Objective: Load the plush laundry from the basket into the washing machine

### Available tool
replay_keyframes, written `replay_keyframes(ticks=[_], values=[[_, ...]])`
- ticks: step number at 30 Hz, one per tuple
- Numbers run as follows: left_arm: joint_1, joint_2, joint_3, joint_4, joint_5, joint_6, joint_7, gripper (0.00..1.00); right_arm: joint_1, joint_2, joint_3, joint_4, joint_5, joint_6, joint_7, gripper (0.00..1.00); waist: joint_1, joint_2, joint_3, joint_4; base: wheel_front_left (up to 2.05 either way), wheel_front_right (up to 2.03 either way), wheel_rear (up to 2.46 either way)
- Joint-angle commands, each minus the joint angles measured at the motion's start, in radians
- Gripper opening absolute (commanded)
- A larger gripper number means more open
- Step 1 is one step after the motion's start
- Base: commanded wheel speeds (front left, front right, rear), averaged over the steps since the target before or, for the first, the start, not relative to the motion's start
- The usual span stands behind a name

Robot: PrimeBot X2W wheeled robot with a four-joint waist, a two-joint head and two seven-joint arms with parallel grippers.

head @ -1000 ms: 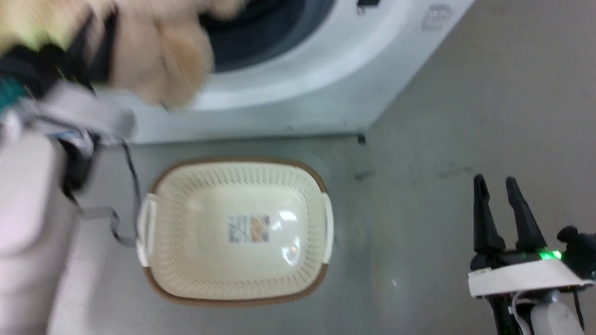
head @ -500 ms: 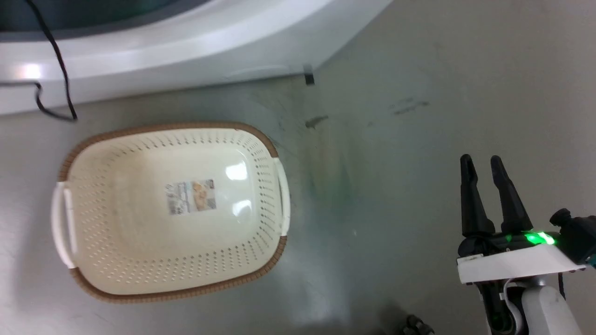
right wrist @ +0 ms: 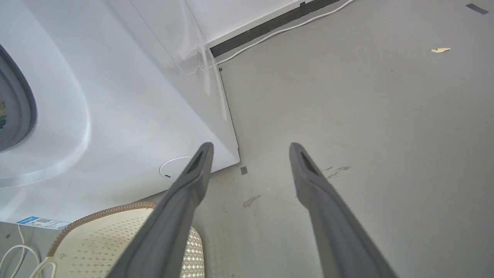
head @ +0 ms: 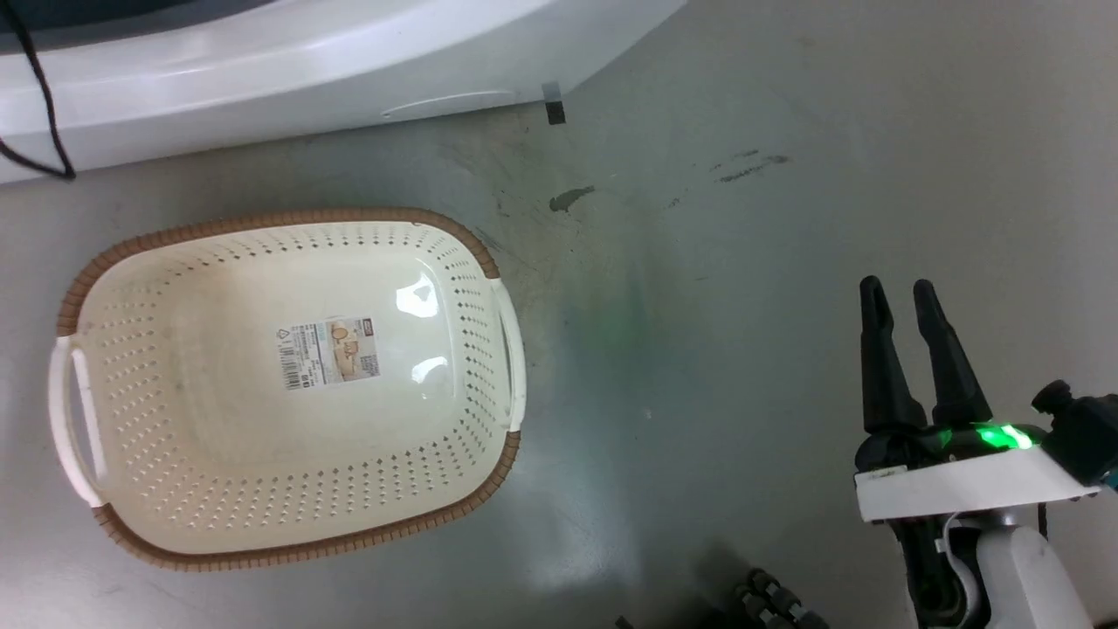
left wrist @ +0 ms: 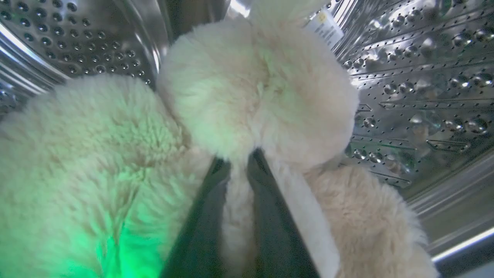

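The left claw pinches the plush laundry inside the steel drum of the washing machine. It should open wide, then back straight out, so the pile cannot drag. The basket sits empty; the right claw hangs parted.

Grey scuffed floor under the basket and washing machine, perhaps a paper scrap farther off
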Motion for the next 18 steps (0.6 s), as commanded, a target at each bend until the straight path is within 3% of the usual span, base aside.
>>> replay_keyframes(ticks=[1, 12, 18], values=[[-0.006, 0.003, -0.004, 0.011, -0.005, -0.003, -0.007, 1.00, -0.017, -0.001, -0.003, 0.002, 0.001, 0.001, -0.004, 1.00, -0.0001, 0.0000, -0.007, 0.005, 0.00, 0.00, 0.00], [0.171, -0.070, -0.069, 0.066, -0.071, -0.004, -0.165, 1.00, 0.006, -0.001, -0.067, 0.012, -0.090, 0.001, -0.004, 1.00, -0.0001, 0.0000, -0.236, 0.083, 0.00, 0.00, 0.00], [0.380, -0.108, -0.047, -0.033, -0.097, 0.002, -0.175, 1.00, 0.038, -0.001, -0.095, 0.025, -0.148, 0.001, -0.004, 1.00, -0.0001, 0.0000, -0.416, 0.149, 0.00, 0.00, 0.00]])
